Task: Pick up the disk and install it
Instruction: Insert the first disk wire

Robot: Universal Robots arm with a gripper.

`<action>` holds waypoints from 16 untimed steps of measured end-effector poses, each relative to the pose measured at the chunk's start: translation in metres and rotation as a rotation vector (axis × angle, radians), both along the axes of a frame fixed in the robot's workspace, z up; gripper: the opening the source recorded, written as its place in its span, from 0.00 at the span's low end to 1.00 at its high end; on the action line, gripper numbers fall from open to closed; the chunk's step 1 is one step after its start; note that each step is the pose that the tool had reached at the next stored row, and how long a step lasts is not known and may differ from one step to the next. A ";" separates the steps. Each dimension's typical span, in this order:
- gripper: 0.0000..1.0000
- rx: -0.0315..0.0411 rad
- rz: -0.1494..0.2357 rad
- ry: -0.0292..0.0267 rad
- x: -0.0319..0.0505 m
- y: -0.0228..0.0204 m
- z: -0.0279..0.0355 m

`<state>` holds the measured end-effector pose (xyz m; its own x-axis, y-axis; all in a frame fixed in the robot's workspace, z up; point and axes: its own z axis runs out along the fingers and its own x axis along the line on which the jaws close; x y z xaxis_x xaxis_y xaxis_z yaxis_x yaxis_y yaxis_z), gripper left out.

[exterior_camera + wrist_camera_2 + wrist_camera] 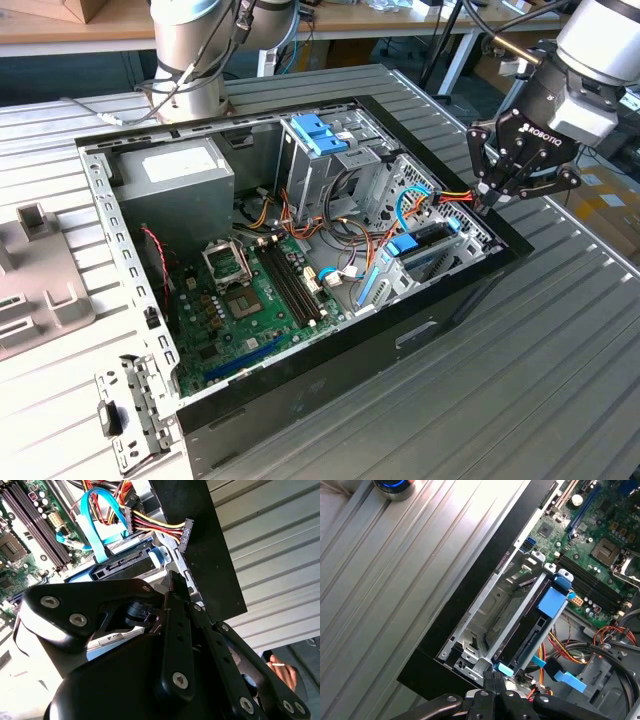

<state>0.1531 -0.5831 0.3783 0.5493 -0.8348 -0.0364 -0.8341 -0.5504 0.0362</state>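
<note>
The disk (432, 243) sits edge-on in the drive cage at the open computer case's front corner, on the exterior view's right: a dark slab with blue trim. Its connector end (126, 564) faces the cables, and its long edge (522, 624) runs between a metal rail and a blue rail. My gripper (487, 205) hangs at the case's rim just beyond the cage, fingers pressed together with nothing between them. In both wrist views the fingertips (175, 580) (492, 676) sit right at the cage's end, beside a small light-blue latch (505, 669).
The case (350, 340) lies open on a ribbed metal table, with the motherboard (250, 300), a grey power supply (185, 180) and bundles of coloured cables (440, 198) inside. A loose bracket (128, 412) lies at the exterior view's left. A person's hand (282, 671) shows beyond the table.
</note>
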 end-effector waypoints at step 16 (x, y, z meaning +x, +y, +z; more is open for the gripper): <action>0.11 0.0000 0.054 0.0000 0.0000 0.0000 0.0000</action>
<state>0.1531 -0.5831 0.3783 0.5934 -0.8041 -0.0365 -0.8033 -0.5945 0.0362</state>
